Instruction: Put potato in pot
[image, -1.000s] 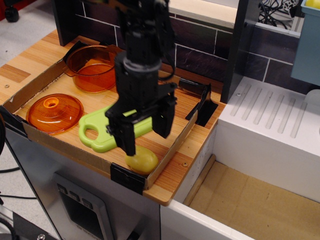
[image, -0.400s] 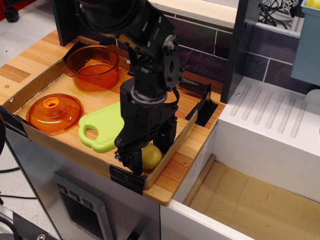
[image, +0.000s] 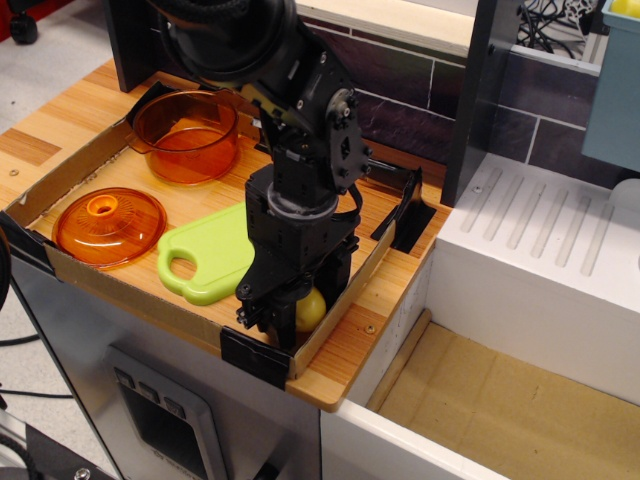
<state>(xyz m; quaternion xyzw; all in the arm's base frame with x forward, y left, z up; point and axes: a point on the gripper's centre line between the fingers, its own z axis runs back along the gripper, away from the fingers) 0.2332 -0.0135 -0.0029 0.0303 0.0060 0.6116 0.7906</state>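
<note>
The pale yellow-green potato (image: 311, 308) lies at the front right corner of the wooden tray. My black gripper (image: 300, 312) is down over it, with one finger (image: 265, 310) on its left and the other behind on its right, pressed against it. Only the potato's right part shows. The transparent orange pot (image: 186, 135) stands empty at the back left of the tray, well away from the gripper.
A flat orange lid with a knob (image: 108, 225) lies at the front left. A green cutting board (image: 208, 262) lies just left of the gripper. The tray's cardboard rim (image: 340, 305) runs close to the right of the potato. A white sink (image: 540, 260) stands to the right.
The gripper came down from above the cutting board and potato to straddle the potato, then its fingers drew in against it. The potato shifted slightly right.
</note>
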